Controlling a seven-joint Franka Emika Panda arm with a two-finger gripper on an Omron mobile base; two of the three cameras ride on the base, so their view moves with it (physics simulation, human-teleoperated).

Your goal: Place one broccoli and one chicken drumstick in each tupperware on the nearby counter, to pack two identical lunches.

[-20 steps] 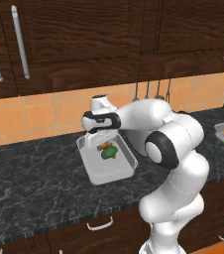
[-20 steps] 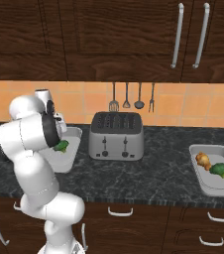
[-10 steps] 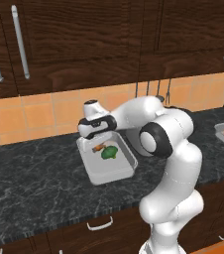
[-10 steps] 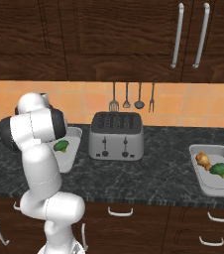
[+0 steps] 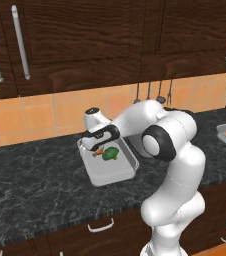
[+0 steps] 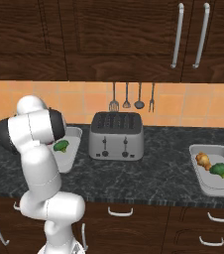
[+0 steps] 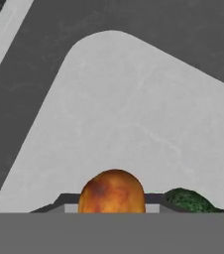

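Note:
My gripper [image 5: 98, 148] hangs low over the left tupperware [image 5: 96, 178] on the counter [image 5: 35, 190], open around a chicken drumstick [image 5: 99, 152]. In the hand view the brown drumstick [image 7: 112, 192] sits between my fingertips, on the grey tupperware floor [image 7: 134, 114]. A broccoli [image 5: 111, 154] lies in the same tupperware, right beside the drumstick, and it also shows at the hand view's lower right, broccoli [image 7: 188, 201]. In the right base view my arm hides the gripper; the broccoli [image 6: 61, 146] and the tupperware's rim [image 6: 75, 149] show past it. The second tupperware [image 6: 203, 181] holds a drumstick [image 6: 202, 159] and a broccoli [image 6: 220, 169].
A silver toaster [image 6: 116, 135] stands on the counter between the two tupperwares. Kitchen utensils [image 6: 132, 97] hang on the orange tiled wall behind it. Dark wood cabinets [image 5: 85, 40] hang above, and drawers with white handles [image 5: 101, 227] run below the counter edge.
The hand has sunk lower toward the left tupperware with the drumstick in it, and the arm's elbow has swung a little.

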